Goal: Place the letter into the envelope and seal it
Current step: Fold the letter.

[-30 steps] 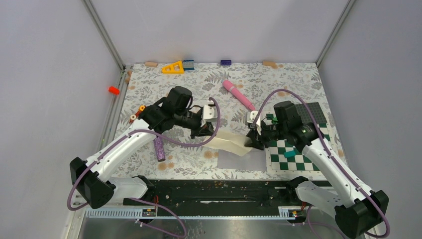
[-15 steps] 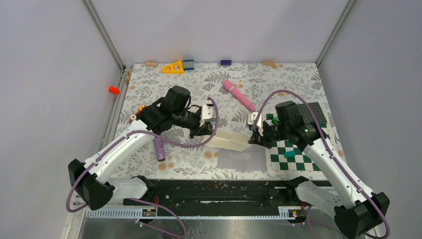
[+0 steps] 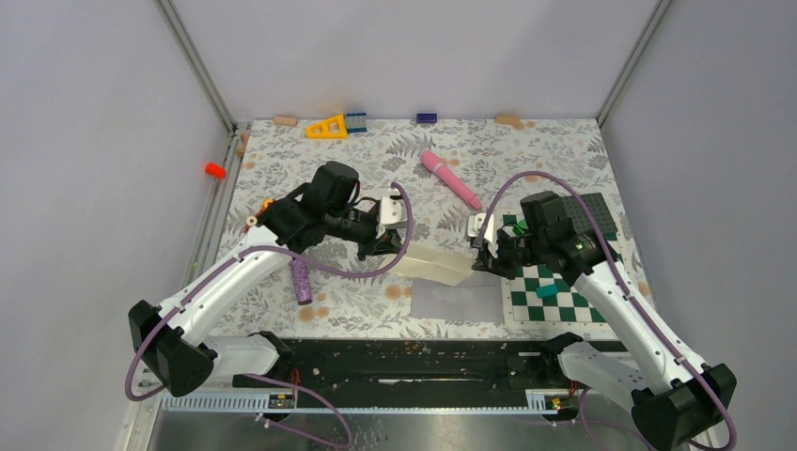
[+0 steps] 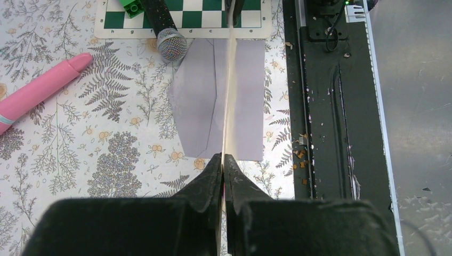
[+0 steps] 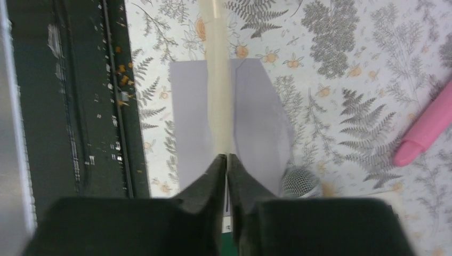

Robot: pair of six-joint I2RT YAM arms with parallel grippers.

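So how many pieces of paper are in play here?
2. The cream letter is held up between the left gripper and the right gripper; the envelope lies flat on the table beneath it. Others may be hidden.

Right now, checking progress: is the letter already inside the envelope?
No, in the left wrist view the letter hangs edge-on in the left claw, above the envelope lying flat.
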